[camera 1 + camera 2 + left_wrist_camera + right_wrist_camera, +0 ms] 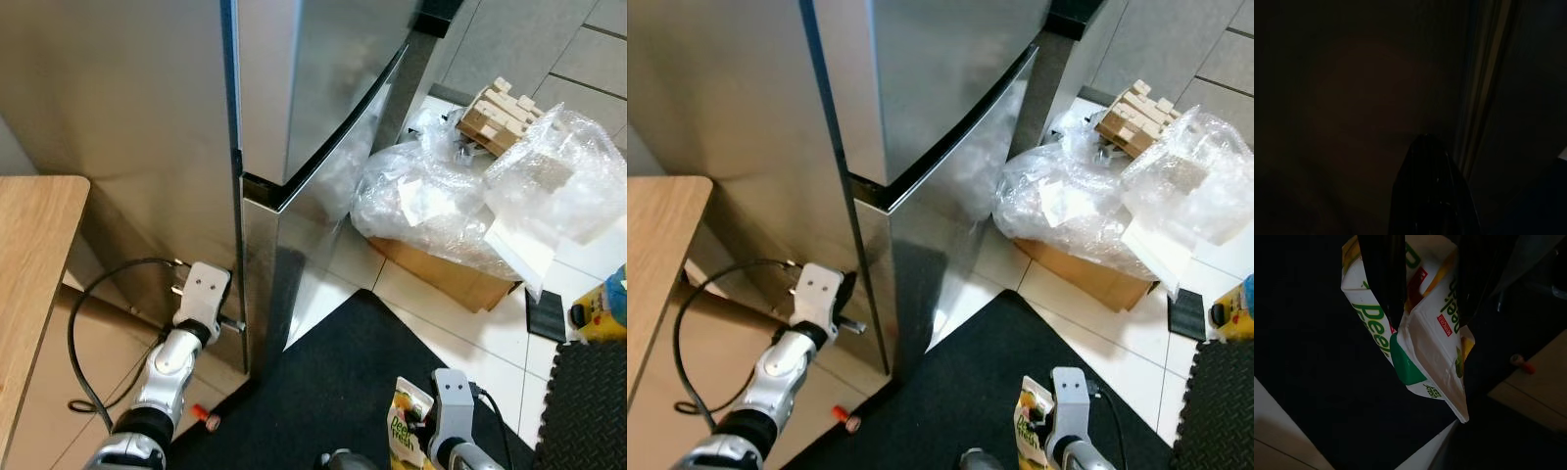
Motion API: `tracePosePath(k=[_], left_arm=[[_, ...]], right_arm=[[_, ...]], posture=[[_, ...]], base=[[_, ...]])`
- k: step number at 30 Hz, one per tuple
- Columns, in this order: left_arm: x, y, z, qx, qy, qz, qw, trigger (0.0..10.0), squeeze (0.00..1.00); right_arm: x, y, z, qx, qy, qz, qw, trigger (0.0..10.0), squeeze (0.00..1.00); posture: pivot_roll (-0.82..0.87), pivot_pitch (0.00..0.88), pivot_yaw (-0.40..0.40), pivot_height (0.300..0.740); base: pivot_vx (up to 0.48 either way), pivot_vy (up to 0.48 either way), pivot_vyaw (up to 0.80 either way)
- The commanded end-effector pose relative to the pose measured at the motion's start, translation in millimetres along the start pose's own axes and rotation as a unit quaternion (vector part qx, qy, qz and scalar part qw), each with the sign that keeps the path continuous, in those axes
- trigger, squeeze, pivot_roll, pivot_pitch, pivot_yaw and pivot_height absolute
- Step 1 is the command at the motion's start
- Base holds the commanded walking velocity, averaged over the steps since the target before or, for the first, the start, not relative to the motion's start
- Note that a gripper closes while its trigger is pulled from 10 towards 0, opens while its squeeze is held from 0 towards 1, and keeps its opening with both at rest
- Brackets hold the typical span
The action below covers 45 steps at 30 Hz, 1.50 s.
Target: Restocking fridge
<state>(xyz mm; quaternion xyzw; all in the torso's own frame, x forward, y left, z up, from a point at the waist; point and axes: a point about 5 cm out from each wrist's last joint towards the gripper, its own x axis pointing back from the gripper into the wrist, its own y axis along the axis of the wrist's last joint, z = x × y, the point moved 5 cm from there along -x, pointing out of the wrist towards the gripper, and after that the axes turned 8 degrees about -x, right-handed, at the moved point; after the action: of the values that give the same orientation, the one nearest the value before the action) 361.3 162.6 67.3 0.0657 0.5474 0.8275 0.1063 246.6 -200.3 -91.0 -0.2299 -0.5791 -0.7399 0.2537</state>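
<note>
A stainless-steel fridge (294,88) stands ahead with its upper door and lower door (294,245) closed. My left gripper (233,324) is low at the fridge's left front corner, its tip against the edge of the lower door; in the dark left wrist view its fingers (1430,196) show as one closed black shape. My right gripper (1427,308) hangs low over the black mat, shut on the top of a white juice carton (1420,347) with green lettering. The same carton (404,431) appears at the bottom of the head views.
A wooden table (29,255) juts in at the left, with a black cable (83,313) looping below it. A cardboard box under clear plastic wrap (441,196) and a wooden rack (500,113) crowd the floor right of the fridge. A black mat (343,372) lies underfoot.
</note>
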Motion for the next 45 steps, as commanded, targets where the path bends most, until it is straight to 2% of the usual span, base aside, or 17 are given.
tracePosePath(k=[1, 5, 8, 20, 30, 45], left_arm=[[2.5, -5.9, 2.4, -0.013, -0.002, 0.01, 1.0, 10.0, 0.0], [-1.3, -2.7, 4.8, -0.021, 0.002, 0.008, 1.0, 10.0, 0.0], [-5.8, 1.3, 1.1, -0.012, -0.002, 0.002, 1.0, 10.0, 0.0], [-21.0, 22.1, -29.0, 0.028, -0.034, -0.028, 0.999, 10.0, 0.0], [-23.4, 28.6, -52.6, 0.042, -0.068, -0.038, 0.996, 10.0, 0.0], [-27.1, 37.1, -65.2, 0.053, -0.092, -0.051, 0.993, 10.0, 0.0]], right_arm=[[2.3, -1.3, -6.1, -0.003, -0.01, -0.001, 1.0, 10.0, 0.0], [1.5, 0.1, -5.5, -0.008, -0.012, -0.003, 1.0, 10.0, 0.0], [1.3, 0.7, -5.1, -0.011, -0.013, -0.006, 1.0, 10.0, 0.0], [2.8, -1.1, -8.6, -0.021, -0.023, -0.008, 0.999, 10.0, 0.0], [4.0, -1.9, -11.7, -0.024, -0.031, -0.009, 0.999, 10.0, 0.0], [5.8, -2.2, -15.7, -0.029, -0.038, -0.014, 0.999, 10.0, 0.0]], posture=[[-0.08, 0.211, -0.11, 0.74], [-0.07, 0.211, -0.104, 0.74], [-0.07, 0.211, -0.104, 0.74], [-0.07, 0.205, -0.08, 0.74], [-0.08, 0.198, -0.074, 0.74], [-0.1, 0.185, -0.056, 0.74]], base=[[0.0, 0.0, 0.0], [0.0, 0.0, 0.0], [0.0, 0.0, 0.0], [0.0, 0.0, 0.0], [0.0, 0.0, 0.0], [0.0, 0.0, 0.0]])
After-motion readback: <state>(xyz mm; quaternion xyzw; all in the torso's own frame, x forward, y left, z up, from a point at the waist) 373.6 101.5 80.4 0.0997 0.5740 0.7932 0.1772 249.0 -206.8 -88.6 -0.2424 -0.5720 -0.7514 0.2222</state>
